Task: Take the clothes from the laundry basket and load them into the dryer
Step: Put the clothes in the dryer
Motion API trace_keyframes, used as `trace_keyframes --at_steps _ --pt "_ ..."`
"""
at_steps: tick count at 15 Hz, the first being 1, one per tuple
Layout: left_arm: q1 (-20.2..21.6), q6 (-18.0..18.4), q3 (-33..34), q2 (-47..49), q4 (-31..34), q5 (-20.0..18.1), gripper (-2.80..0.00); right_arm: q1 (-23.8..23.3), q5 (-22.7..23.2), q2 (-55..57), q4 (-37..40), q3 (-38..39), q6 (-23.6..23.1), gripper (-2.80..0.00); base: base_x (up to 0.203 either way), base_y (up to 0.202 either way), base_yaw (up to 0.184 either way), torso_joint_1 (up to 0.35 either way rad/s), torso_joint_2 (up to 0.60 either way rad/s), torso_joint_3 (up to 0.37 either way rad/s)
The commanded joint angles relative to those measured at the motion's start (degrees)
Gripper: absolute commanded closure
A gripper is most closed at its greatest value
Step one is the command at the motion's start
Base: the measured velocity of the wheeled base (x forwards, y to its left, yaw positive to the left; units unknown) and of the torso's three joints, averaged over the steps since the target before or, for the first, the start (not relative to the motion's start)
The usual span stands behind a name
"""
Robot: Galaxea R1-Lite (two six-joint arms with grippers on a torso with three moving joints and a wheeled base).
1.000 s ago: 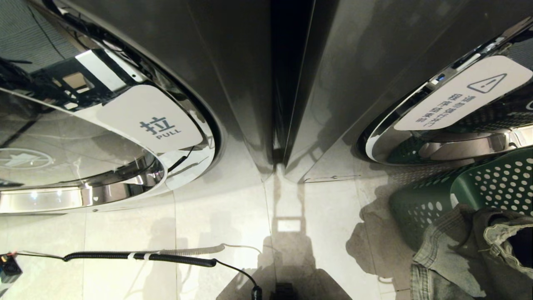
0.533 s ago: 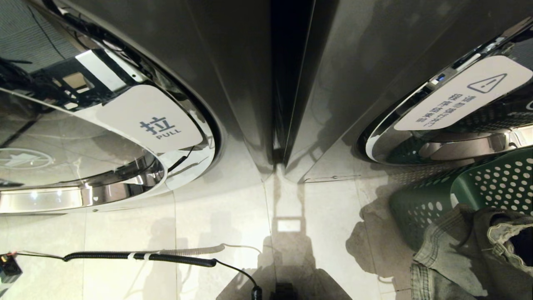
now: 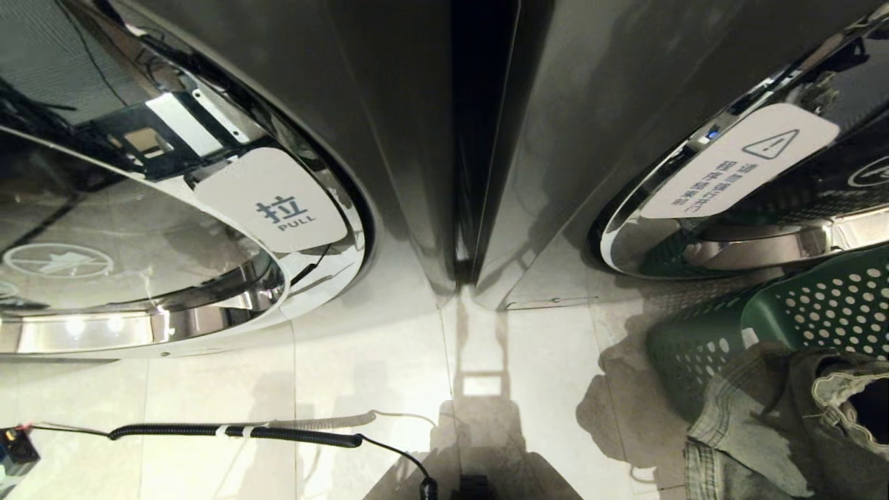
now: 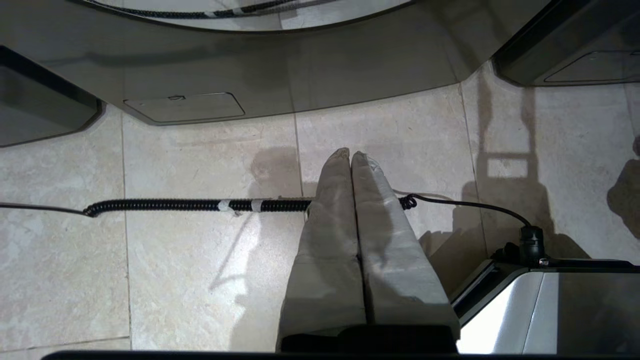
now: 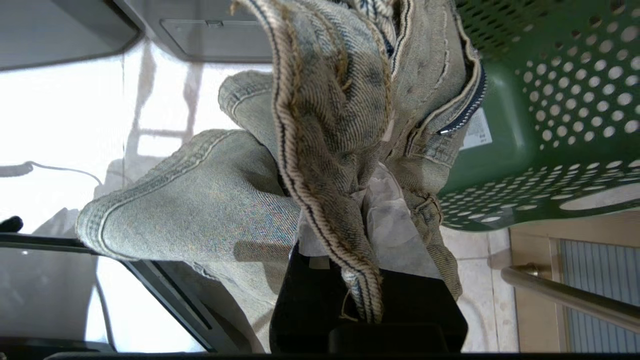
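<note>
Where right gripper (image 5: 367, 210) pinches: faded frayed denim jeans (image 5: 320, 125).

The two machine fronts (image 3: 410, 125) are dark, smooth metal with a soft sheen, and the door rings (image 3: 229, 305) are mirror-bright chrome. The floor (image 3: 361, 375) is pale polished stone tile. The basket (image 3: 819, 305) is green perforated plastic, slightly glossy. The jeans (image 5: 320, 100) are faded, coarse denim with frayed hems. The cable (image 3: 229, 432) is matt black coiled rubber.
</note>
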Motion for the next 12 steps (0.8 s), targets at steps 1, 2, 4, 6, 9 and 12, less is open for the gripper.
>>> trace_keyframes --at_steps 1,2,4,6,9,12 --pt "0.0 -0.1 0.0 -0.1 0.0 0.0 0.00 0.0 0.0 0.0 0.0 0.0 0.0 0.00 0.000 0.000 0.000 -0.002 0.00 0.198" --pt "0.0 -0.1 0.1 -0.1 0.0 0.0 0.00 0.0 0.0 0.0 0.0 0.0 0.0 0.00 0.000 0.000 0.000 -0.002 0.01 0.198" --pt "0.0 -0.1 0.1 -0.1 0.0 0.0 0.00 0.0 0.0 0.0 0.0 0.0 0.0 0.00 0.000 0.000 0.000 0.002 0.00 0.208" --pt "0.0 -0.1 0.1 -0.1 0.0 0.0 0.00 0.0 0.0 0.0 0.0 0.0 0.1 0.00 0.000 0.000 0.000 0.005 0.00 0.203" --pt "0.0 -0.1 0.0 -0.1 0.0 0.0 0.00 0.0 0.0 0.0 0.0 0.0 0.7 0.00 0.000 0.000 0.000 0.002 0.00 0.211" --pt "0.0 -0.2 0.0 -0.1 0.0 0.0 0.00 0.0 -0.2 0.0 -0.1 0.0 1.4 0.00 0.000 0.000 0.000 0.003 0.00 0.209"
